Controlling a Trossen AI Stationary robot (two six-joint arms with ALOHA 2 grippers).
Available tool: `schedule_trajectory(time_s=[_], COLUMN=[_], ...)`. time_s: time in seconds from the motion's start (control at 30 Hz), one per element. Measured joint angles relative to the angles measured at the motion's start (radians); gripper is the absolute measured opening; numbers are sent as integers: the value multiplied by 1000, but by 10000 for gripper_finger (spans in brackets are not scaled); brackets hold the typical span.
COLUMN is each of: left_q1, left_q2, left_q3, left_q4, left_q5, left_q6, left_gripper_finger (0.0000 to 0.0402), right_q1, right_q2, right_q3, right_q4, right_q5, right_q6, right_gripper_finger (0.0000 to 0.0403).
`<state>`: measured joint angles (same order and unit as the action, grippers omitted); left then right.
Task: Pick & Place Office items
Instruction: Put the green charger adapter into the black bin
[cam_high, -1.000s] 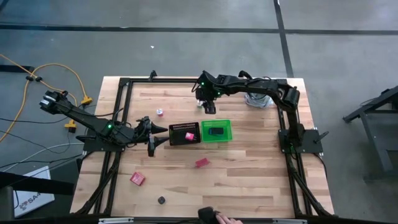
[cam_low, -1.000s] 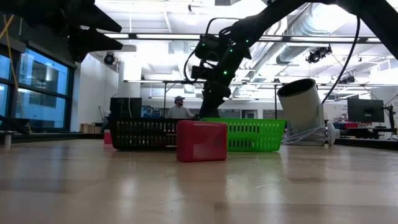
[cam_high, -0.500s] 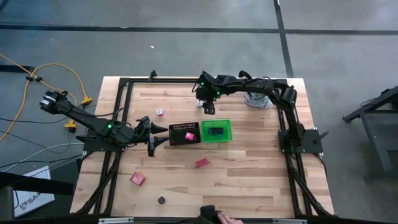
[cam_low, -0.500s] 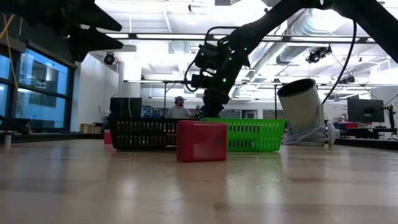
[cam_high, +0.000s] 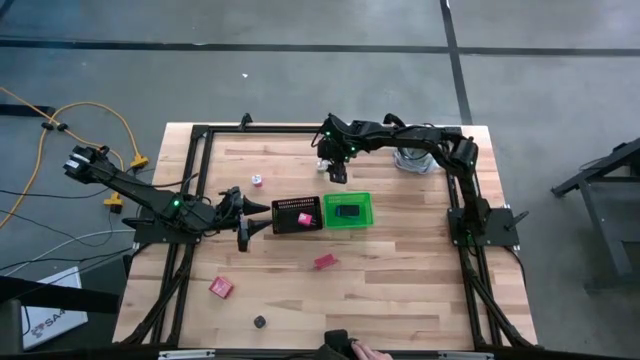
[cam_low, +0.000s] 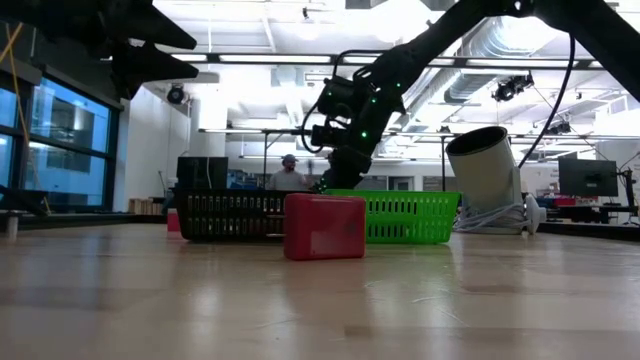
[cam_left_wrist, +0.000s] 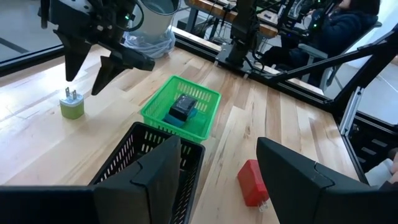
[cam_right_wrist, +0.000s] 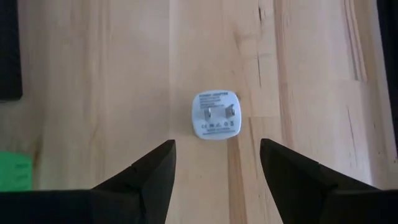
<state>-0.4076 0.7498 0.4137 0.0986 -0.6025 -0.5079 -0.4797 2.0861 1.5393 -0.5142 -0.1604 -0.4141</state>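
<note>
Wooden table (cam_right_wrist: 93, 74), white plug adapter (cam_right_wrist: 216, 116) prongs up

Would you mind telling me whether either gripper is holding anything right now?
Nothing is held. The right gripper hangs open above the white plug adapter; the left gripper is empty too.

Both arms built from dark, near-black links and bulky joint housings. Small green indicator lights seen glowing on each arm a little behind gripper. Thin black cable looped along right arm's forearm. Left gripper (cam_left_wrist: 217, 171) formed by two broad, angular matte-black fingers with faceted edges. Right gripper (cam_right_wrist: 214, 165) fitted with matching dark wedge-shaped fingers tapering to points.
</note>
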Motion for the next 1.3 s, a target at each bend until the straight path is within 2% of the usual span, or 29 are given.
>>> schedule_trajectory(time_s=[0.57,0.87,1.3], left_q1=[0,0,0], left_q2=[0,0,0], left_q3=[0,0,0], left_q4=[0,0,0], left_q5=[0,0,0], left_q6=[0,0,0], left_gripper_finger=[204,204,204], right_q1=[0,-17,-20], right_q2=[0,0,0], right_q3=[-1,-1,-1], right_q4=[11,77,50], right_q5=[0,-50,-49], right_q6=[3,-1,-9], right_gripper_finger=[221,221,221])
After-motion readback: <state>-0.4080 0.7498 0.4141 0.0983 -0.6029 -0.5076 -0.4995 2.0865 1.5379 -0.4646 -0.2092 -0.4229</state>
